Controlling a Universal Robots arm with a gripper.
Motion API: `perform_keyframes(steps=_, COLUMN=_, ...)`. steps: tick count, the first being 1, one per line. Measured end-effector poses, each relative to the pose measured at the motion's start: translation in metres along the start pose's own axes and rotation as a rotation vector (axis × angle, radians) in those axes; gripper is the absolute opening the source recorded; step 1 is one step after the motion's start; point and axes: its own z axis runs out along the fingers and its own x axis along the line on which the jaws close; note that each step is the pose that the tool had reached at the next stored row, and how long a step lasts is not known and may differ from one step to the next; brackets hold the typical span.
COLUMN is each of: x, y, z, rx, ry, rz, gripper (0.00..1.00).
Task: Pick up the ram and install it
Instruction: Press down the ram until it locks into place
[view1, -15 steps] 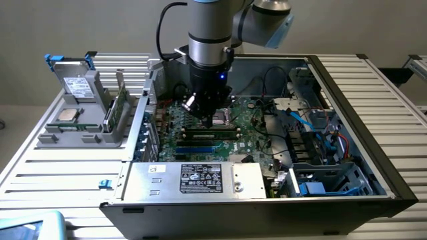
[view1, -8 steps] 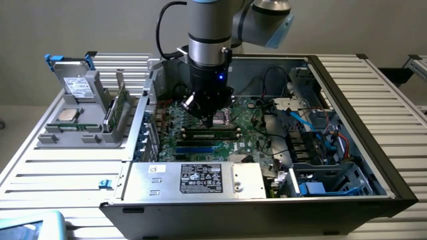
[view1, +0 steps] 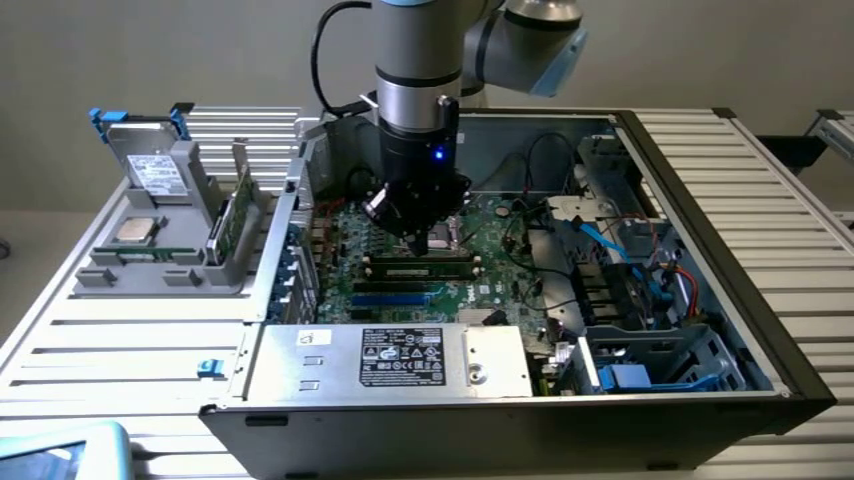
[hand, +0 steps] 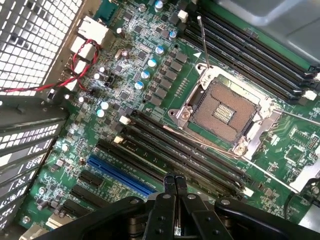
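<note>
Ram: one slim green circuit-board strip (view1: 242, 222) standing on edge in a grey holder, on the exterior view's left, outside the computer case and well apart from the gripper.
Holder: one grey rack (view1: 167, 270) on the slatted table, just beside the case's left wall.
Other parts in the holder: one square silver processor chip (view1: 134, 232) lying flat, and one grey drive (view1: 158, 175) with a white label standing upright at the far end.
Gripper: one (hand: 173, 186), its two black fingers pressed together with nothing between them. It hangs low over the motherboard, its tip just above the black memory slots.
Memory slots: two groups of long black slots, one group directly below the gripper (hand: 180, 150) and one on the other side of the socket (hand: 250, 55). Each group looks like four slots. Whether any slot already holds a module cannot be told.
Processor socket: one (hand: 225, 112), its metal frame open and its square contact field bare, between the two slot groups.
Blue expansion slot: one (hand: 120, 175), beside the slots under the gripper.
Motherboard: one green board (hand: 150, 85), dotted with small silver capacitors.
Red wire: one twisted pair (hand: 75, 65) running from a board connector to the perforated case wall.
Computer case: one (view1: 747, 250), lid off, lying open upward.
Power supply: one silver box (view1: 400, 358) with a dark label, at the near edge of the case.
Arm: one grey robot arm (view1: 416, 70) coming down from above.
</note>
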Motion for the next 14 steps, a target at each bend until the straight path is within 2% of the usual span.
perform_keyframes(steps=3, x=0.0000, y=0.0000, z=0.0000, rx=0.0013, ry=-0.0015, rz=0.040, gripper=0.11)
perform_keyframes(steps=14, x=0.0000, y=0.0000, z=-0.0001, rx=0.0009, ry=0.0046, rz=0.206, gripper=0.11)
